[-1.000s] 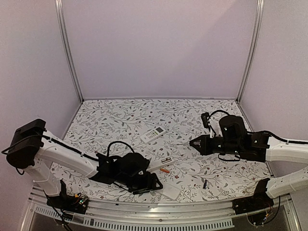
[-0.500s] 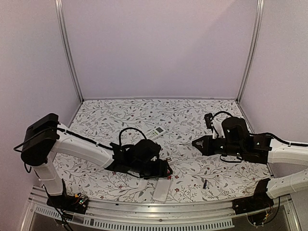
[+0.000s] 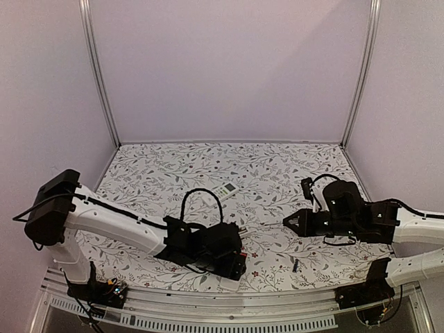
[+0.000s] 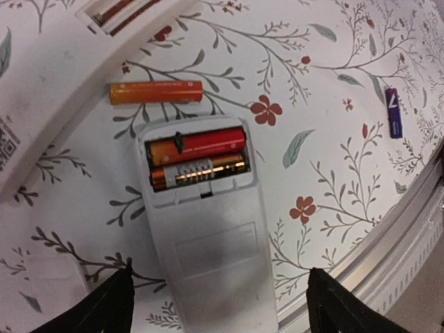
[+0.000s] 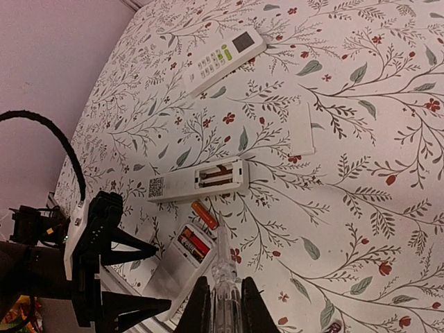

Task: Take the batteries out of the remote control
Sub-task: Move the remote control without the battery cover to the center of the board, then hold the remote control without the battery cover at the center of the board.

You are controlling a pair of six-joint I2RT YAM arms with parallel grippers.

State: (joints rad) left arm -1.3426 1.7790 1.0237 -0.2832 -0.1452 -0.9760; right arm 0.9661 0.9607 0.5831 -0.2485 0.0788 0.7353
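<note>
A white remote control [image 4: 208, 250] lies back up near the front edge, its battery bay open. One red-orange battery [image 4: 198, 144] sits in the upper slot; below it an orange end and a metal coil show. My left gripper [image 4: 222, 312] is open, its fingertips on either side of the remote's lower end and apart from it. A loose orange battery [image 4: 156, 91] lies just beyond the remote. A small dark battery [image 4: 393, 111] lies to the right. My right gripper [image 5: 223, 305] is shut on a clear pen-like stick [image 5: 223, 267], whose tip hangs beside the open bay [image 5: 195, 244].
A second white remote [image 5: 198, 182] with an open bay lies past the loose battery, a flat white cover [image 5: 302, 128] beyond it. A third remote [image 3: 220, 191], buttons up, lies mid-table. The metal front rail [image 4: 388, 243] runs close in front of the near remote.
My left gripper has turned above the near remote, and its jaws have widened. The right arm has drawn back a little with the stick.
</note>
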